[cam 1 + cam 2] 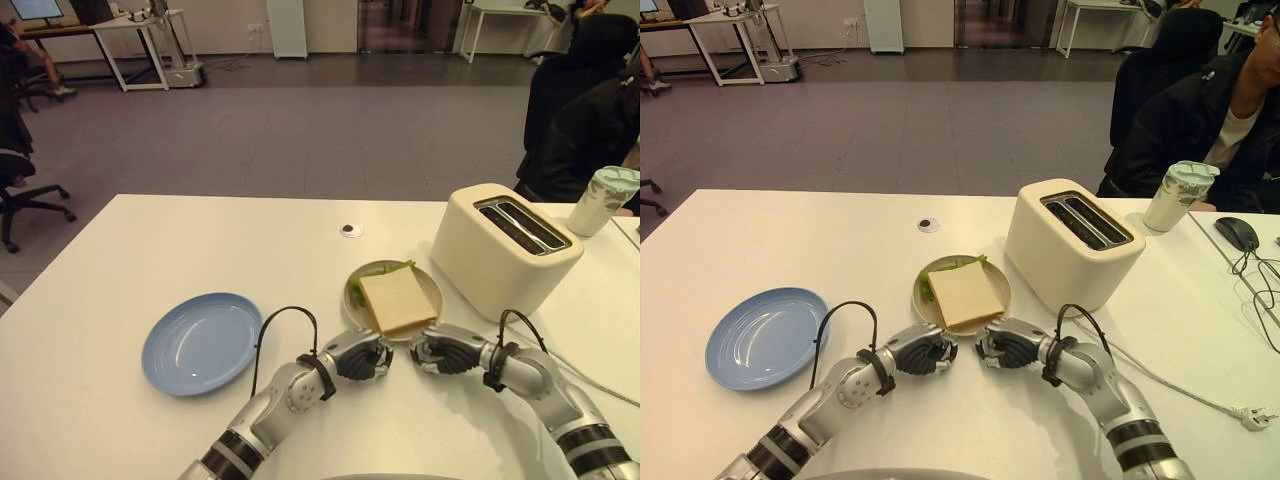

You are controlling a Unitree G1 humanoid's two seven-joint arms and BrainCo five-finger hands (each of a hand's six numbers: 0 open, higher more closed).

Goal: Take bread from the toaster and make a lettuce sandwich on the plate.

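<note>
Sandwich just beyond left hand, right hand (curled)

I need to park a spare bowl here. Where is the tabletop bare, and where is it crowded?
Bare: the far-left table behind the blue plate, and the band between blue plate and small plate, back to the grommet. Crowded: small plate close beside the toaster, with the left robot hand and right robot hand curled at its near rim.
</note>
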